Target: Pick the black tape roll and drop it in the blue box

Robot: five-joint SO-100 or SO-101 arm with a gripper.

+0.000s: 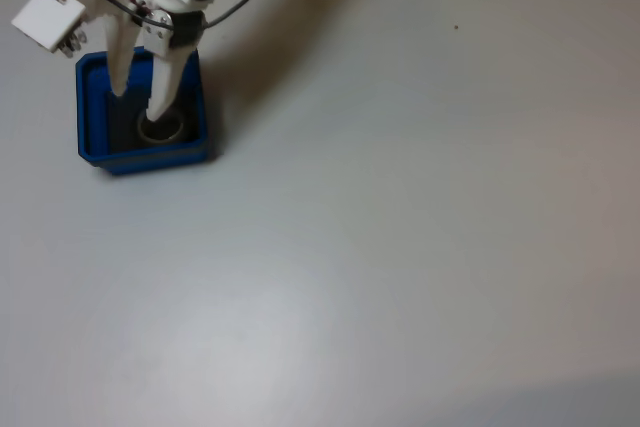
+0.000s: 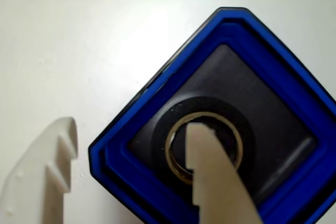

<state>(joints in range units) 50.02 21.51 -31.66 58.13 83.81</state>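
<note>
As it hangs at the fixed view's upper left, the gripper (image 1: 138, 104) (jaws spread apart) stands over the black tape roll (image 1: 160, 131) lying inside the blue box (image 1: 92, 137).

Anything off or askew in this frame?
Nothing stands out. The black tape roll lies flat on the dark bottom of the blue box, which sits square on the table. The gripper is open above the box, one fingertip over the roll's core. No spill or damage.

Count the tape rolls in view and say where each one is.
1. The black tape roll lies flat on the dark bottom of the blue box; one finger of the open jaws reaches into its hole.
</note>
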